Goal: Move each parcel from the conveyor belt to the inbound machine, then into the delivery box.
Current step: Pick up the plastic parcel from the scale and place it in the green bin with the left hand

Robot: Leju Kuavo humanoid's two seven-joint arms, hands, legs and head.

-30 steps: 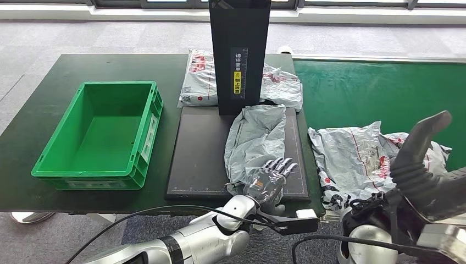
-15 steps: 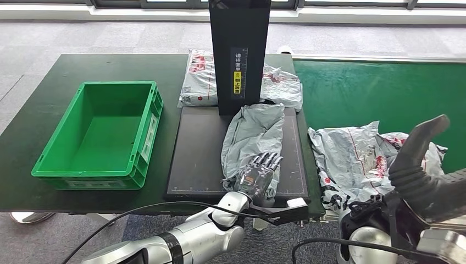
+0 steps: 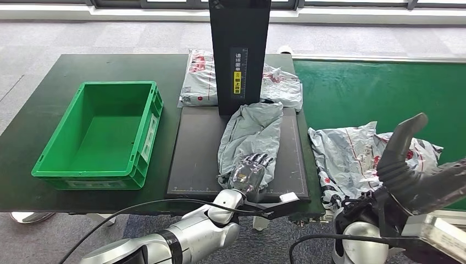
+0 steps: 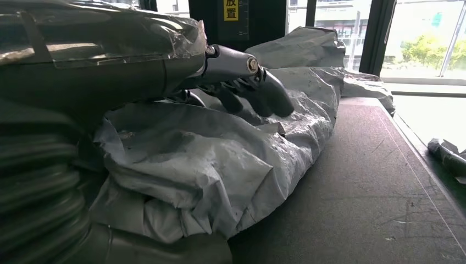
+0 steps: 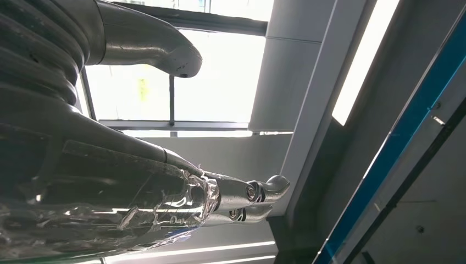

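Head view: grey parcel [image 3: 254, 137] lying crumpled on the black scanner plate [image 3: 200, 148] below the upright column [image 3: 239, 55] — placed there, presumably, for reading. Left hand [image 3: 251, 171] resting on its near end, fingers laid over the wrap. Green delivery box [image 3: 99, 132] well apart. More parcels [image 3: 351, 154] waiting on the conveyor belt [image 3: 379, 91].

Left wrist view: fingers [image 4: 258, 93] pressing on the folds, thumb below — grasping the bag, likely to lift it.

Right wrist view: right hand [image 5: 242, 201] raised, holding nothing, fingers loose.

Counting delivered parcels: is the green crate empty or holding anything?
Empty: the green plastic crate shows only its bare floor; the grey plastic parcel lies on the black scanner plate.
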